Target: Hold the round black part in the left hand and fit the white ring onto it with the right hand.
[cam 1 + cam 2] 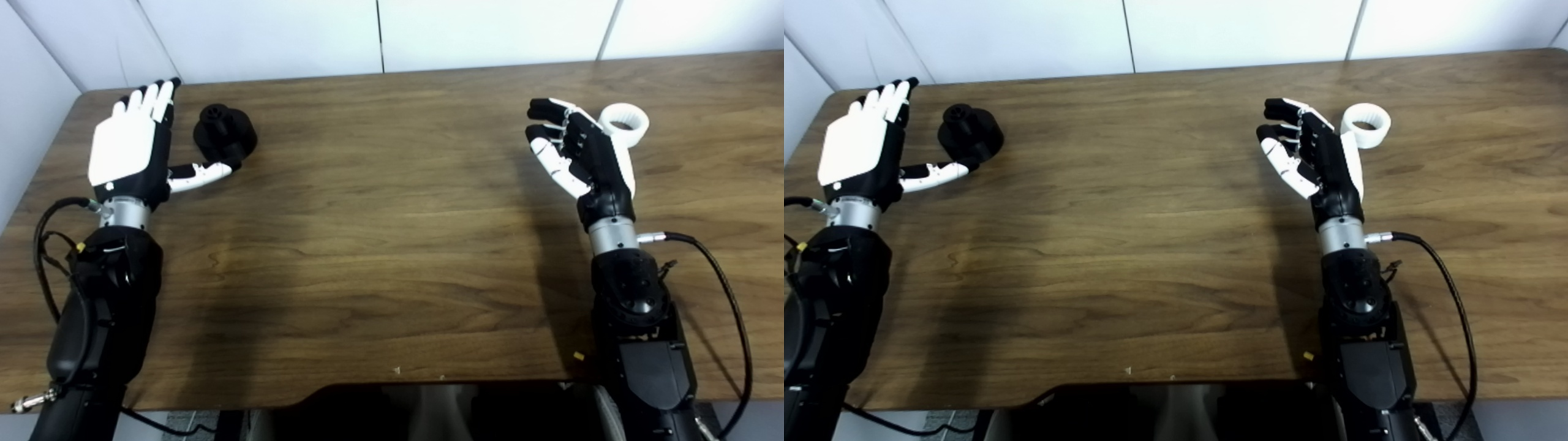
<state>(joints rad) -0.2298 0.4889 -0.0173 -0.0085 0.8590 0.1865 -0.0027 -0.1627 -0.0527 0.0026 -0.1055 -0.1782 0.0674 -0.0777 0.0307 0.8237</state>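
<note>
The round black part (224, 132) rests on the table at the far left, with a small knob on top. My left hand (131, 144) is open beside it on its left, fingers straight up and the thumb stretched out under the part's near side, tip at or very near it. The white ring (626, 125) lies on the table at the far right. My right hand (579, 153) stands open just left of the ring, fingers curled loosely and holding nothing; the hand hides the ring's near left edge.
The brown wooden table (392, 245) meets white wall panels at the back. A black cable (723, 288) loops from my right wrist over the table's right side. Another cable hangs by my left forearm at the left edge.
</note>
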